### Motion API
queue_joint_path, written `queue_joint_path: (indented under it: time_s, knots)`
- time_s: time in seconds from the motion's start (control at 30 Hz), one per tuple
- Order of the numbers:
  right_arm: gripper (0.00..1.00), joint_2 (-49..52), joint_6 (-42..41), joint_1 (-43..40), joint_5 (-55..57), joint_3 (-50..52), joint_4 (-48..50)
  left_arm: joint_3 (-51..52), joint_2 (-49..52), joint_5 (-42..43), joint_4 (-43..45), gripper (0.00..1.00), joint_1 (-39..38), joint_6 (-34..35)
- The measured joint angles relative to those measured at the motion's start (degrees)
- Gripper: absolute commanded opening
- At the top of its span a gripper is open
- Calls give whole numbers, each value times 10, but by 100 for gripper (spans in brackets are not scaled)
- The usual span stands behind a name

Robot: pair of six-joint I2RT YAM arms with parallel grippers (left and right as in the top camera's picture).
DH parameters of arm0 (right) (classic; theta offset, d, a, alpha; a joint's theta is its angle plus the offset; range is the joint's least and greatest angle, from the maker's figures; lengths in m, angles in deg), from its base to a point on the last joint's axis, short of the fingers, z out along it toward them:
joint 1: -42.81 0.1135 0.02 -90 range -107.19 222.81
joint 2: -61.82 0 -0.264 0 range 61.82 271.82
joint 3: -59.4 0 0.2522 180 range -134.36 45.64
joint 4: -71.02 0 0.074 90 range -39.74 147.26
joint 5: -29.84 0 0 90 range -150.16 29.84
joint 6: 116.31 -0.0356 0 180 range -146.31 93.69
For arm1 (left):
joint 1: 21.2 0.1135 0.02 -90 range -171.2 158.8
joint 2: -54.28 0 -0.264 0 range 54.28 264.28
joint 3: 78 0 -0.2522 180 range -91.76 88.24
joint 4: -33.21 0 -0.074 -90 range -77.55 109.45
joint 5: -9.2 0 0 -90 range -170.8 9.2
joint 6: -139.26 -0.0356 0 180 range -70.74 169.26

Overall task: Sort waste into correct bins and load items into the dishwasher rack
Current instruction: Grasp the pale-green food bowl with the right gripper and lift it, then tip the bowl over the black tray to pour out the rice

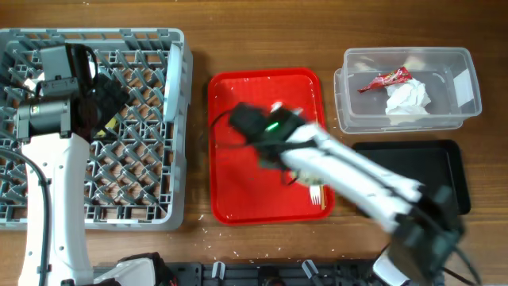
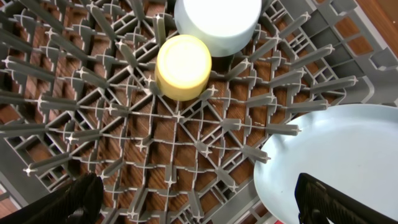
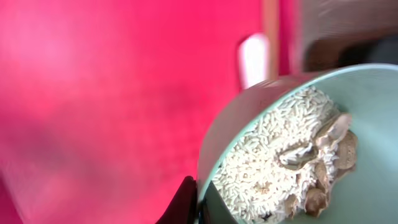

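Observation:
My right gripper (image 3: 199, 203) is shut on the rim of a pale mint bowl (image 3: 367, 93), one finger outside the wall and one inside. The bowl holds whitish rice (image 3: 267, 155) and brown food scraps (image 3: 323, 155), and hangs over the red serving tray (image 1: 238, 183). A white fork (image 1: 316, 193) lies on that tray. In the grey dishwasher rack (image 1: 143, 48) stand a yellow cup (image 2: 183, 66), a mint dish (image 2: 217, 25) and a mint plate (image 2: 336, 162). My left gripper (image 2: 199, 205) is open above the rack, holding nothing.
The clear tub (image 1: 456, 63) at the back right holds a red wrapper (image 1: 387, 79) and a crumpled white napkin (image 1: 407, 99). A shallow black tray (image 1: 440, 171) lies in front of it, partly under my right arm (image 1: 349, 171).

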Motion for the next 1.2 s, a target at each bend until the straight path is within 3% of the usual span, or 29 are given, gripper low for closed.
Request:
queue_joint_path:
  time_s: [0.07,0.1,0.23,0.57,0.8,1.0,1.07,1.2]
  knots:
    - [4,-83,45,-141,-9,-7,-2,0,0,0,0,100,0,0]
    - [4,-94,64,-170,-31,-7,-1,0,0,0,0,100,0,0]
    - [4,-130,216,-432,-180,-7,0,0,0,0,0,100,1,0]
    - [4,-132,465,-762,-502,174,17,0,-1,0,0,100,1,0]
    - [4,-133,583,-918,-729,236,45,0,-1,0,0,100,1,0]
    - [4,-133,585,-986,-800,268,54,0,-1,0,0,100,1,0]
    - [4,-132,553,-1001,-811,313,136,0,-1,0,0,100,1,0]
    - [4,-119,529,-1014,-859,347,170,0,-1,0,0,100,1,0]
